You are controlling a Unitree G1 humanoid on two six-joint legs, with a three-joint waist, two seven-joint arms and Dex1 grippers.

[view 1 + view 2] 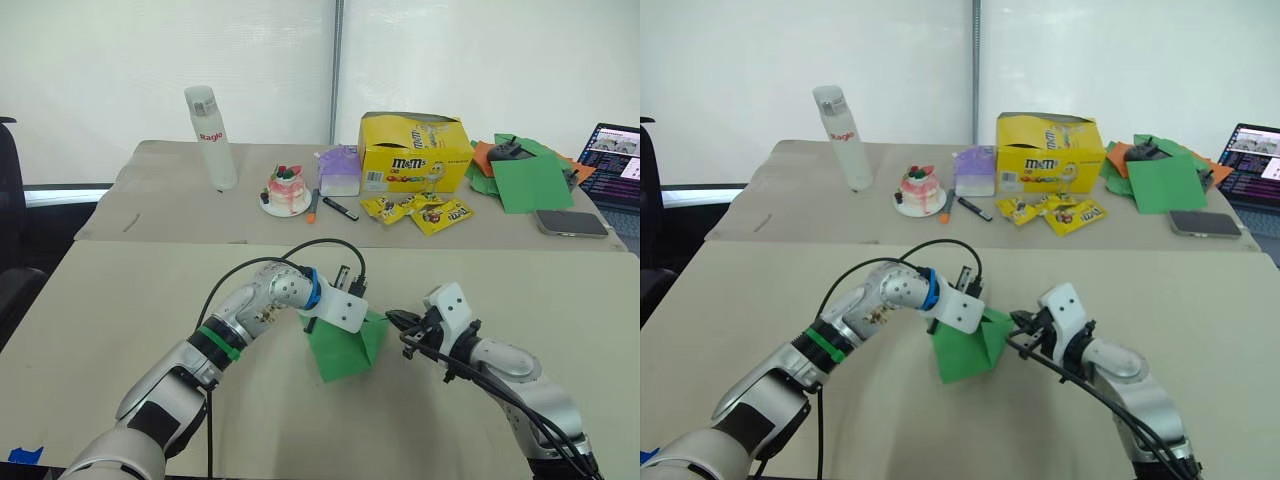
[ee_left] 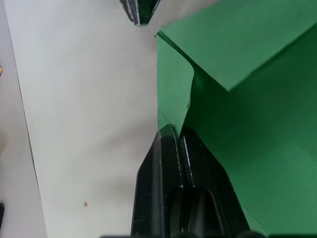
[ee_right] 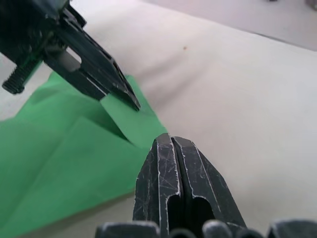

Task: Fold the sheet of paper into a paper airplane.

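Left tool [image 2: 171, 136] pinching folded sheet of paper [image 2: 257, 139]

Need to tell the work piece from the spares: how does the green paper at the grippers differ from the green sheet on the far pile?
The sheet of paper is folded, with layered flaps, lifted at one edge in the left gripper. The top green sheet on the pile lies flat and looks unfolded, on other sheets. Both are bright green.

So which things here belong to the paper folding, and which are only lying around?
Belongs to the job:
- sheet of paper, partly folded
- left end effector, pinching its edge
- right end effector, shut beside it

Lying about:
- yellow candy box
- candy packets
- bottle
- small cake
- pile of green and orange sheets
- phone
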